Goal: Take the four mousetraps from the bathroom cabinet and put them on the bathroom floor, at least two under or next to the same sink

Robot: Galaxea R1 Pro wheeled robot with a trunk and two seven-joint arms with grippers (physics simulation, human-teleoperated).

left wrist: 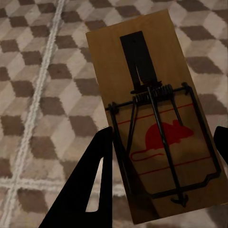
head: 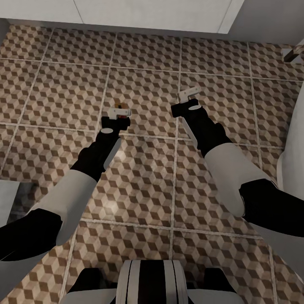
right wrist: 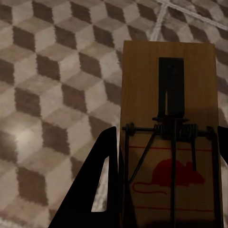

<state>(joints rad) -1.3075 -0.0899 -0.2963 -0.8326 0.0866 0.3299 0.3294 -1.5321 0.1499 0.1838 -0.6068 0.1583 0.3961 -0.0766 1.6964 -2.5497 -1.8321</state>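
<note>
I have both arms out over the bathroom floor, each carrying one trap. In the left wrist view, the left gripper has its jaws pinching a mousetrap across its width, a black finger against one long edge and the other finger just visible on the far edge. In the right wrist view, the right gripper pinches a second mousetrap the same way, with the spring bar and red mouse print facing the camera.

From the head view, the left gripper sits at about 11 o'clock from frame centre and the right gripper at about 1 o'clock, with a sliver of brown wood peeking past the left fingers. Both traps hang above the cube-patterned tiles, not yet set down.

I judge the task roughly at its midpoint at best: two traps are in hand and unplaced, and I see none lying on the tiles. White cabinetry runs along 12 o'clock; I cannot tell whether it is the sink vanity.
</note>
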